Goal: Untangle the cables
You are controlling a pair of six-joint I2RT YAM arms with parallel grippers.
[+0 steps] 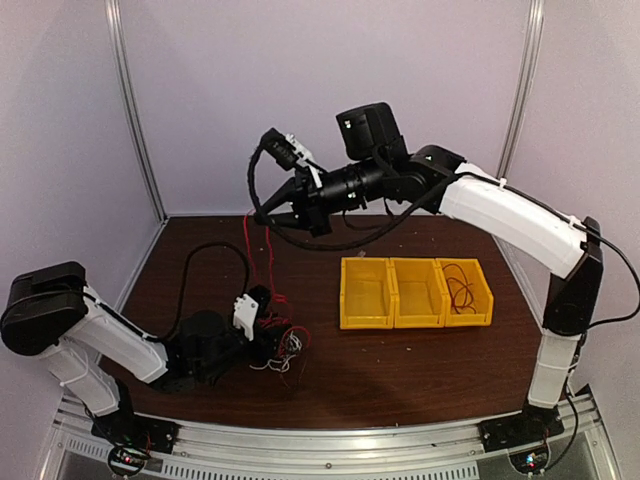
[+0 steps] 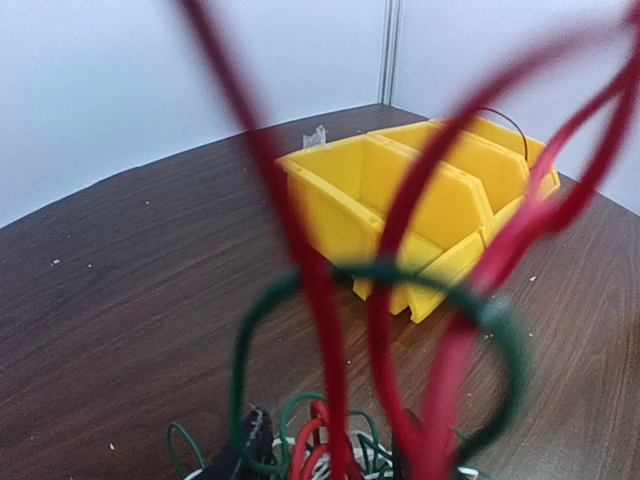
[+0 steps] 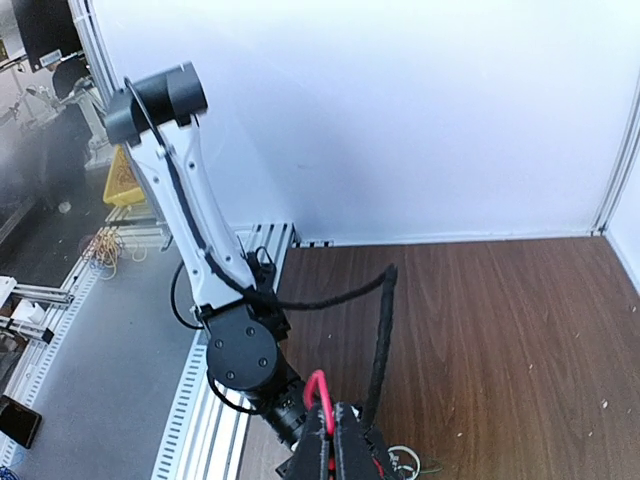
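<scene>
Pale walls (image 1: 200,100) close in a dark wooden table (image 1: 400,380), where a row of three yellow bins (image 1: 367,318) sits right of centre. The rightmost bin holds a thin dark wire (image 1: 460,285), too fine to make out beyond a few loops. The cables (image 1: 287,342) lie as a small tangled clump at lower centre-left of the overhead view, red and white strands plain to tell there. The left gripper (image 1: 272,325) is low over that clump. In its wrist view only the dark fingertips (image 2: 250,445) show at the bottom edge, cut off, with wires between them, so I cannot tell whether it is clamping. Blurred red strands and a green loop (image 2: 245,350) fill that foreground and partly hide the bins. The right gripper (image 1: 265,214) is raised at upper centre, with a red strand (image 1: 268,262) running down from it to the clump. Its wrist view shows the fingers pressed together on a small red loop at the bottom edge, the left arm (image 3: 190,230) beyond.
</scene>
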